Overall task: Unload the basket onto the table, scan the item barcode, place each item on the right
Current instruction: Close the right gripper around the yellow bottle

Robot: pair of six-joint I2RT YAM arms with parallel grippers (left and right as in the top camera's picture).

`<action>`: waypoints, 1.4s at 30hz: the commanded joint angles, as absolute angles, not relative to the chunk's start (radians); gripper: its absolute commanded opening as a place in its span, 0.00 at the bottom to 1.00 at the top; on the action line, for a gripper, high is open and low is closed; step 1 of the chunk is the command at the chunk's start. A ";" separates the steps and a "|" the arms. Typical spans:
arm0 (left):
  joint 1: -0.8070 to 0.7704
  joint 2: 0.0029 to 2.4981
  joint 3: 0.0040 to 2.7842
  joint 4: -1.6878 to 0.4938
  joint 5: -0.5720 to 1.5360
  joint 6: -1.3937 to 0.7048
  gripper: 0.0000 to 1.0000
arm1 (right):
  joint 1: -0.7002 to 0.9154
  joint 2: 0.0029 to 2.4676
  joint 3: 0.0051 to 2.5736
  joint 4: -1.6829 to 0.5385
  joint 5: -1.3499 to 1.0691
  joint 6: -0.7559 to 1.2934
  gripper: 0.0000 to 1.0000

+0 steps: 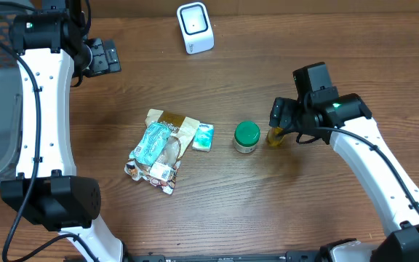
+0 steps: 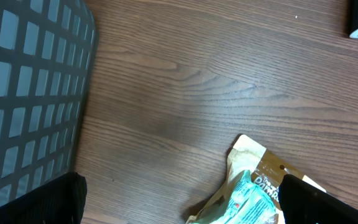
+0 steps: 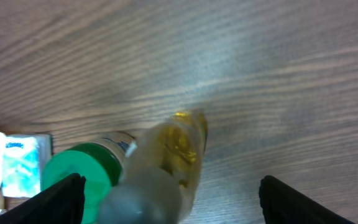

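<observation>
A small bottle of yellow liquid [image 1: 275,136] with a grey cap stands on the table right of centre. My right gripper [image 1: 278,122] hangs over it. In the right wrist view the bottle [image 3: 179,146] rises between the two dark fingers [image 3: 64,199], with clear gaps on both sides; my right gripper [image 3: 169,190] is open. The white barcode scanner [image 1: 195,28] stands at the back centre. My left gripper [image 1: 102,57] is open at the back left, holding nothing; in the left wrist view it [image 2: 179,205] hovers over bare wood.
A green-lidded jar [image 1: 246,136] stands just left of the bottle, close to my right gripper's left finger. A small teal packet [image 1: 204,136] and a pile of snack bags [image 1: 162,149] lie centre-left. A mesh basket [image 2: 30,93] fills the far left.
</observation>
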State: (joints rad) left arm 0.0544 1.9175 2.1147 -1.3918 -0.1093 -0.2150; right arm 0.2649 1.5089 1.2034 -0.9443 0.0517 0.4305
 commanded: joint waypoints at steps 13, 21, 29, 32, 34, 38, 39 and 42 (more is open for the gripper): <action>0.058 1.902 2.128 -1.391 -0.111 -0.225 1.00 | 0.334 1.517 1.177 -0.935 0.077 0.477 0.74; 0.058 1.902 2.128 -1.391 -0.111 -0.225 1.00 | 0.334 1.522 1.177 -0.905 0.112 0.498 0.74; 0.058 1.902 2.128 -1.391 -0.111 -0.225 1.00 | 0.334 1.574 1.177 -0.904 0.112 0.498 0.74; 0.058 1.902 2.128 -1.391 -0.111 -0.225 1.00 | 0.334 1.574 1.177 -0.901 0.116 0.497 0.72; 0.058 1.902 2.128 -1.391 -0.111 -0.225 1.00 | 0.334 1.574 1.177 -0.901 0.116 0.497 0.61; 0.058 1.902 2.128 -1.391 -0.111 -0.225 1.00 | 0.334 1.574 1.177 -0.902 0.115 0.476 0.49; 0.058 1.902 2.128 -1.391 -0.111 -0.225 1.00 | 0.334 1.574 1.177 -0.902 0.116 0.457 0.46; 0.058 1.902 2.128 -1.391 -0.111 -0.225 1.00 | 0.334 1.574 1.177 -0.902 0.116 0.440 0.44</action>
